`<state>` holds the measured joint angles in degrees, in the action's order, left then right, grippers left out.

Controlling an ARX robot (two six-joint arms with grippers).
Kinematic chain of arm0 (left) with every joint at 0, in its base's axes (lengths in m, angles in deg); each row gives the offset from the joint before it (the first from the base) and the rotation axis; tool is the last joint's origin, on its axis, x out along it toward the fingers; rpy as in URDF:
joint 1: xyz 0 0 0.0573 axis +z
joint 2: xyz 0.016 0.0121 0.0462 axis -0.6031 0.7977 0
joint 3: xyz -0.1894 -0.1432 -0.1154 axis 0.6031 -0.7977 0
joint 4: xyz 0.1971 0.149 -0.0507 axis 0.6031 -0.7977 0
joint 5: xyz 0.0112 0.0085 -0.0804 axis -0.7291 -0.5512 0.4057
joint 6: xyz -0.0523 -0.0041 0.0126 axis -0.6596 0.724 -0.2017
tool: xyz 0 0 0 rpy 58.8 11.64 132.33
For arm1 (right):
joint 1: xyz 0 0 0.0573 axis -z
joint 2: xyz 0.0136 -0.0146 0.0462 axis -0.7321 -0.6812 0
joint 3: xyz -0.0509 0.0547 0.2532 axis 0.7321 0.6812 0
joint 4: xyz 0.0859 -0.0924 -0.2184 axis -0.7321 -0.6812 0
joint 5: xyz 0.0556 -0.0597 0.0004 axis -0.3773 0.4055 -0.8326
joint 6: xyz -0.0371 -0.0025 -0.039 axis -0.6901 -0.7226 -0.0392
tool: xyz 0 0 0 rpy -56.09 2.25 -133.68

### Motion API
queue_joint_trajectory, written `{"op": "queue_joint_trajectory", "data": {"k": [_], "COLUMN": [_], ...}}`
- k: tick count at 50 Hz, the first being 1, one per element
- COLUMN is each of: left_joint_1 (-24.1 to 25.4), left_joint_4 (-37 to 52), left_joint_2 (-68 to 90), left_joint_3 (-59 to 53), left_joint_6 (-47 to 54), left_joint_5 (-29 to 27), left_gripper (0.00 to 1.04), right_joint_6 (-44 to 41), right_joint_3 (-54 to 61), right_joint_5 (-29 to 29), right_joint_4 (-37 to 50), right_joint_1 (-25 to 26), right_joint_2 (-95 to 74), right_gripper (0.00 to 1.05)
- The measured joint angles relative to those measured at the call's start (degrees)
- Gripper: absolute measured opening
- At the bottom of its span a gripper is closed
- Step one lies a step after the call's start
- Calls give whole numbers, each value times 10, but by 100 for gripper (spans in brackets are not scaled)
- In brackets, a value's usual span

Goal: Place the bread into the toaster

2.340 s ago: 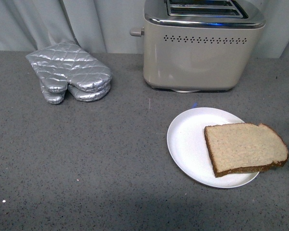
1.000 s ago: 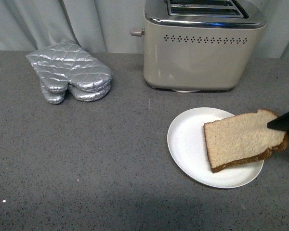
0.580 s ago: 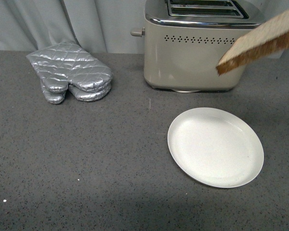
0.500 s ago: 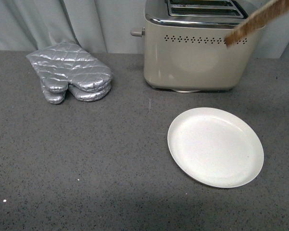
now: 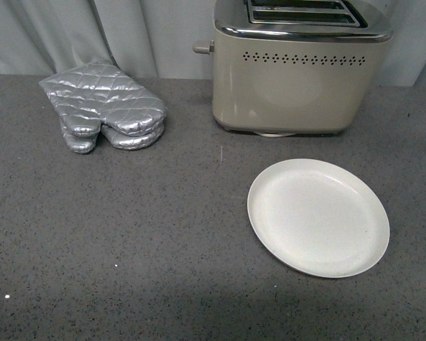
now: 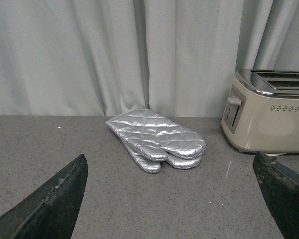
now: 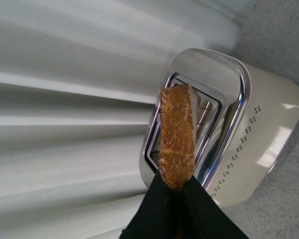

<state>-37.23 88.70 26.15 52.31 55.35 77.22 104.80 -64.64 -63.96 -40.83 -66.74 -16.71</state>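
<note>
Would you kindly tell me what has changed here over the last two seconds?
The right hand gripped the bread, lifted it off the plate and carried it up, now edge-on over the toaster. Plate, toaster and mitts stayed put.

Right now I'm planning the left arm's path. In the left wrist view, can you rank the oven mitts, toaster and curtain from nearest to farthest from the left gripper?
From the open left gripper:
1. Oven mitts, straight ahead.
2. Toaster, further back and off to one side.
3. Curtain, hanging behind both.
</note>
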Motion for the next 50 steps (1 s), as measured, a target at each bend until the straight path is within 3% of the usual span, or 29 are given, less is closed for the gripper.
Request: {"op": "queue_joint_trajectory", "data": {"k": [18,45,50], "left_joint_1": [0,0,0], "left_joint_4": [0,0,0], "left_joint_2": [0,0,0], "left_joint_3": [0,0,0], "left_joint_6": [0,0,0], "left_joint_5": [0,0,0], "left_gripper": [98,98,98], "right_joint_6": [66,83,38], "right_joint_3": [-108,-171,-183], "right_joint_5": [29,33,40], "right_joint_4": [-47,-103,-70], "right_joint_1": [-28,-29,-27], "right_joint_2": [-110,-180,-189], "right_gripper": [1,1,17]}}
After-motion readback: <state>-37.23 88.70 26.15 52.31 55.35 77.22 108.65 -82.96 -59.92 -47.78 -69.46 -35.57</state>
